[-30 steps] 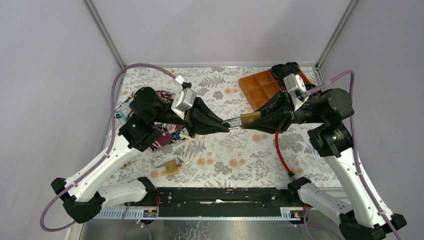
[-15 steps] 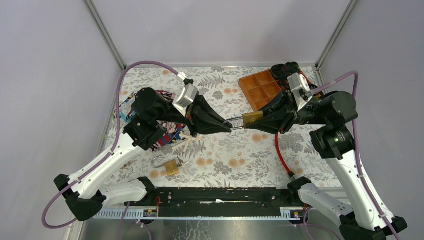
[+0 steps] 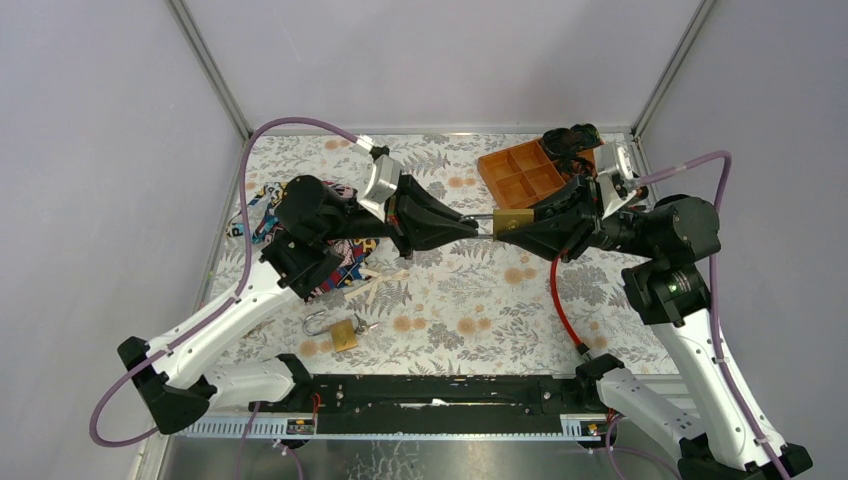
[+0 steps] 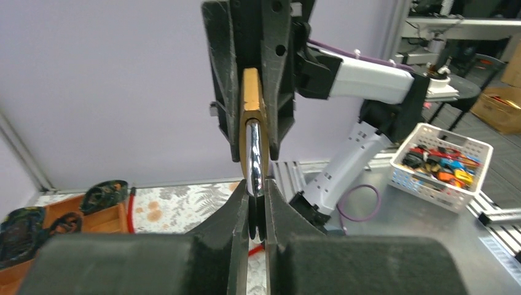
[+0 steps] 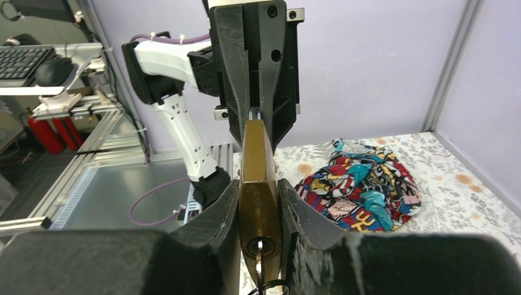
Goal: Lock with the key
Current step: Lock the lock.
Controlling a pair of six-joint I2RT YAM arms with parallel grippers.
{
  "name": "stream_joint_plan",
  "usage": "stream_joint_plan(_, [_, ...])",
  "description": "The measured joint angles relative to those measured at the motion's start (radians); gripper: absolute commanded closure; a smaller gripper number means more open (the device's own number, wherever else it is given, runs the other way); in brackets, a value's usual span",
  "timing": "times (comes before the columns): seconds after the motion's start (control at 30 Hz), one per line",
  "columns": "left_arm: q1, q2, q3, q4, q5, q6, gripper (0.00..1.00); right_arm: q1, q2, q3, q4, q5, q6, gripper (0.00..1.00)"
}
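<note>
We see a brass-gold padlock with a silver shackle mid-frame, a white tablecloth printed with grey leaves and orange blossoms, an orange tray upper right, and a multicoloured comic-print cloth left.

Padlocks, two: held padlock, loose padlock. Keys, at least two. Tray, one. Cloth, one.

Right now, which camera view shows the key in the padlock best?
The right wrist view: the padlock, clamped in the right gripper, faces the camera with the key inserted. The left wrist view shows only the shackle end; the top view shows a small brass block, key hidden.
</note>
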Motion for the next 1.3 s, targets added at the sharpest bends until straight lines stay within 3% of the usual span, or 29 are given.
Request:
stream_joint_plan(0.57, [-0.039, 0.099, 0.076, 0.068, -0.251, 0.026, 1.00, -0.019, -0.013, -0.019, 0.042, 0.202, 0.055, 1.00])
stream_joint_plan(0.9, [-0.043, 0.049, 0.039, 0.050, -0.155, 0.042, 0.99, 0.003, -0.023, 0.035, -0.100, 0.135, -0.027, 1.00])
stream_joint_plan(1.13, [-0.024, 0.021, 0.030, -0.045, -0.043, 0.047, 0.86, 0.021, -0.024, 0.035, -0.174, 0.084, -0.071, 1.00])
stream_joint_plan(1.3, [-0.005, 0.020, 0.029, -0.112, 0.010, 0.069, 0.68, 0.026, -0.010, 0.035, -0.223, 0.085, -0.069, 1.00])
